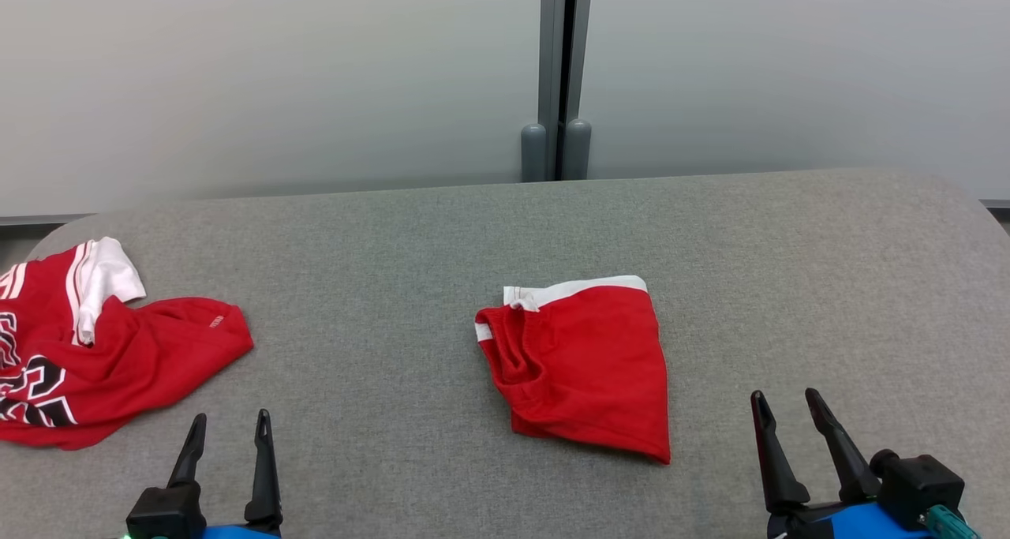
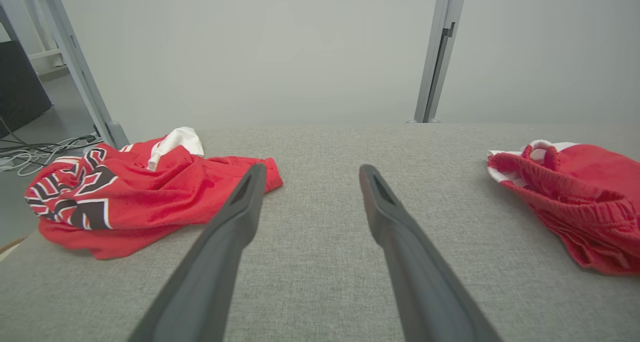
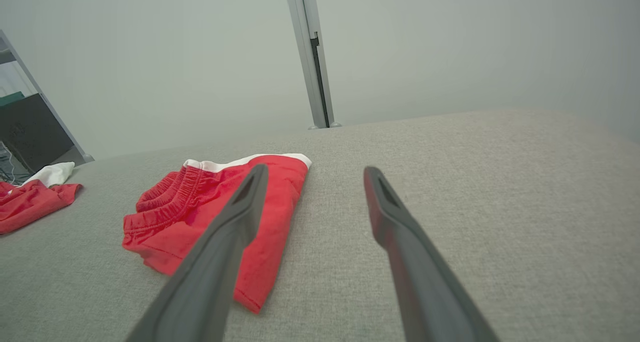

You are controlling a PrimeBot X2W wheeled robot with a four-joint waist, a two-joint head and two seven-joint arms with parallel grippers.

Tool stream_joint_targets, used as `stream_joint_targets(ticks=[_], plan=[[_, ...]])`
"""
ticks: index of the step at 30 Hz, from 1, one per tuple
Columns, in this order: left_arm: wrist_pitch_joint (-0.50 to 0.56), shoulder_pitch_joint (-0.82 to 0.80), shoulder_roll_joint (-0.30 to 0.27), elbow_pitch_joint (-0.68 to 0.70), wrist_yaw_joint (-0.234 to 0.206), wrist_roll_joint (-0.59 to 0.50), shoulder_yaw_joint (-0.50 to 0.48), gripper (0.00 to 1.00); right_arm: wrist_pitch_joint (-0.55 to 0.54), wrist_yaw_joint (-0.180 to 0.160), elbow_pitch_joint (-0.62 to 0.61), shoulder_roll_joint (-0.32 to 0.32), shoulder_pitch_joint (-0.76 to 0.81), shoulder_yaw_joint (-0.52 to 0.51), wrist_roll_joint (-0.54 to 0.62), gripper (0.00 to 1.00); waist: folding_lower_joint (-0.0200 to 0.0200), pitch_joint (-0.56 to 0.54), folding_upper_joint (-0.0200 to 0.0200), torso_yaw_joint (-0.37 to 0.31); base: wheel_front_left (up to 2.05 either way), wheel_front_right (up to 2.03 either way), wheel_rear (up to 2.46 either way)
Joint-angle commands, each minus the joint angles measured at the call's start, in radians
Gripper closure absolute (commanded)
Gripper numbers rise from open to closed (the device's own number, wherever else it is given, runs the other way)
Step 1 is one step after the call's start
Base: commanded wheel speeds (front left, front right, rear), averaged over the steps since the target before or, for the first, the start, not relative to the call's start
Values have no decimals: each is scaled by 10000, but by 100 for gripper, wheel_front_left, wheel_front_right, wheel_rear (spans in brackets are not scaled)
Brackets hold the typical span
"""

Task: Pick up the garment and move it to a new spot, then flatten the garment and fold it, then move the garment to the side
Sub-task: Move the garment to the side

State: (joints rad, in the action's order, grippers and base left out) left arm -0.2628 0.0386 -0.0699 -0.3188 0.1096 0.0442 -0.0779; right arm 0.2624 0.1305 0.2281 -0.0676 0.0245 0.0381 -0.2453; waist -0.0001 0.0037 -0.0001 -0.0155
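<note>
A red garment (image 1: pixel 584 365) with a white band and an elastic waist lies folded in the middle of the grey padded table (image 1: pixel 394 239); it also appears at the right of the left wrist view (image 2: pixel 585 192) and at the left of the right wrist view (image 3: pixel 180 217). A second red garment (image 1: pixel 118 357) with black and white print lies crumpled at the table's left edge (image 2: pixel 150 197) (image 3: pixel 30 202). My left gripper (image 1: pixel 230 415) (image 2: pixel 312 167) stands open near the front edge, right of the crumpled one. My right gripper (image 1: pixel 784 394) (image 3: pixel 314 168) stands open, front right of the folded one. Neither touches cloth.
Pale wall panels joined by a grey post (image 1: pixel 556 73) stand behind the table. The table's corners are rounded. Left of the table, cables (image 2: pixel 30 154) lie on the floor beside a dark cabinet (image 2: pixel 20 91) and a slanted metal leg (image 2: pixel 80 71).
</note>
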Motion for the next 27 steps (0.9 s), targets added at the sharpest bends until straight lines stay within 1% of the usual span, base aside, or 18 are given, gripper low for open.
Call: stream_joint_targets(ticks=[1, 23, 27], plan=[[-28, 35, -68, -14, 34, 11, 44, 0, 36, 5, 23, 28, 121, 2, 26, 0, 1, -4, 1, 11, 0, 0, 0], [-28, 5, -72, -115, 91, 117, -19, 0, 35, 5, 396, 110, 38, 201, 172, 0, 1, -3, 1, 137, 0, 0, 0], [-28, -79, -55, -61, 50, 126, -66, 0, 37, 4, 691, -219, -771, 693, 316, 0, 1, 141, 1, 101, 0, 0, 0]])
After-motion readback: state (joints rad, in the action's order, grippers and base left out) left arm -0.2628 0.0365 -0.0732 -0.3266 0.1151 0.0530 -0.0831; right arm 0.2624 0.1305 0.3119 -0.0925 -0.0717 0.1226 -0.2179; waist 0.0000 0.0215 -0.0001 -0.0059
